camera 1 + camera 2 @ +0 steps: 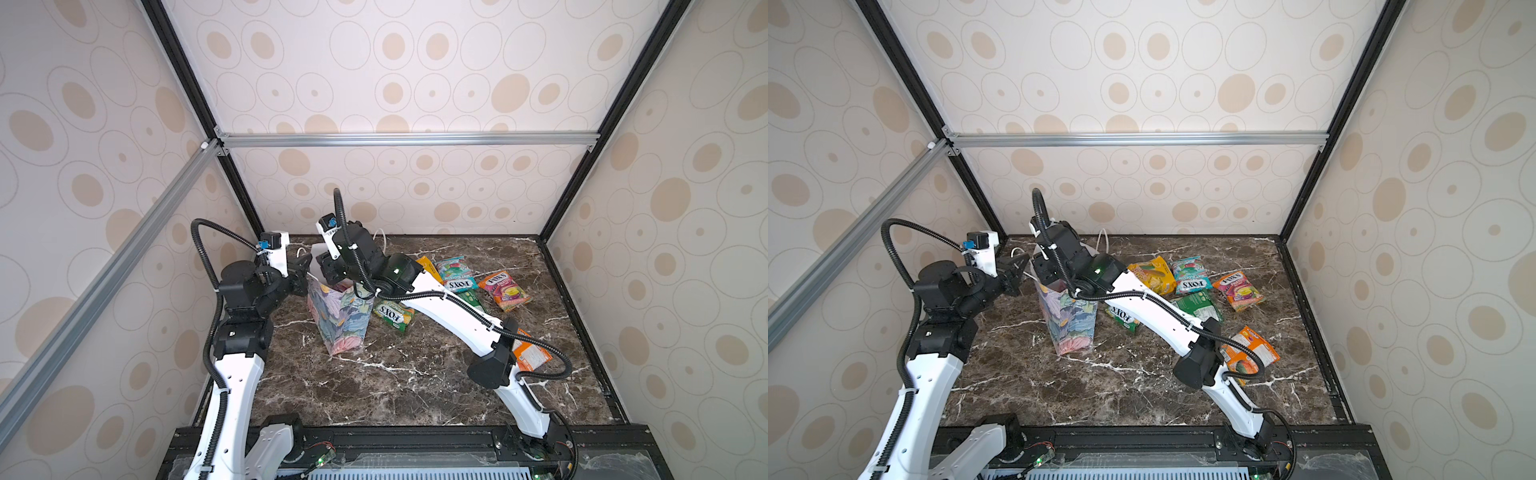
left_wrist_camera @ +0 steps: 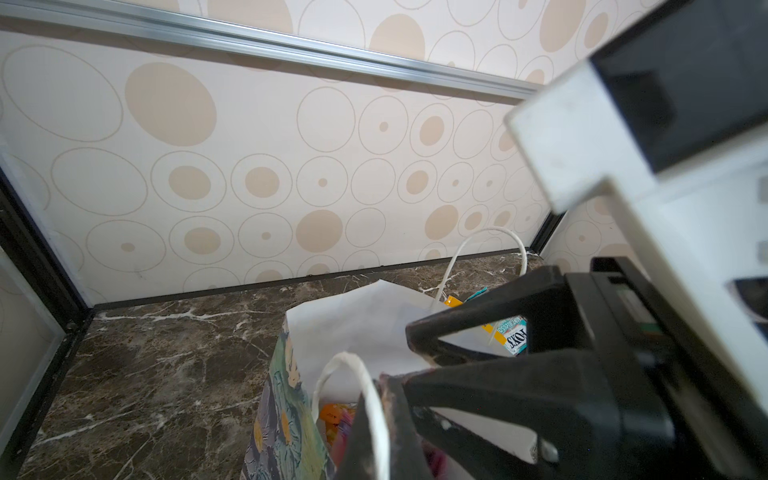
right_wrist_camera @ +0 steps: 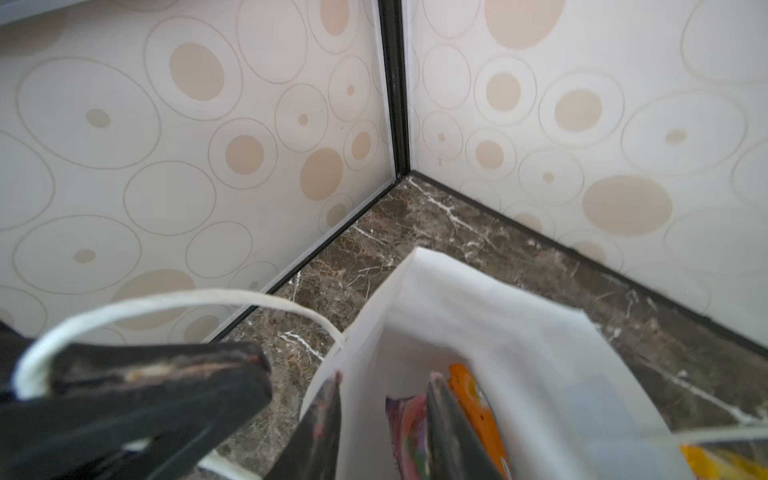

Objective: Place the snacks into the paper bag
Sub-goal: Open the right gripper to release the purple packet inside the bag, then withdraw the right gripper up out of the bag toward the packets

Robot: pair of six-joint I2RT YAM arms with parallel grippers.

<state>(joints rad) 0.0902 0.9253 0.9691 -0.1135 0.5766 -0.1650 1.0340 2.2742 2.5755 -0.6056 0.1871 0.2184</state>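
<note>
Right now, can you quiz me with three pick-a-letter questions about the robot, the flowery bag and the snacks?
1. Where is the right tool?
A. over the orange packet on the table
B. in the mouth of the tall floral paper bag
C. against the back wall

2. What colour is the bag's inside?
A. black
B. red
C. white

3. How is the left tool?
A. shut on the bag's white cord handle
B. wide open
C. resting on the table

Answers:
1. B, it sits among glossy plastic snack packets inside the bag.
2. C, the right wrist view shows white paper walls.
3. A, the left wrist view shows the cord pinched in it.
</note>
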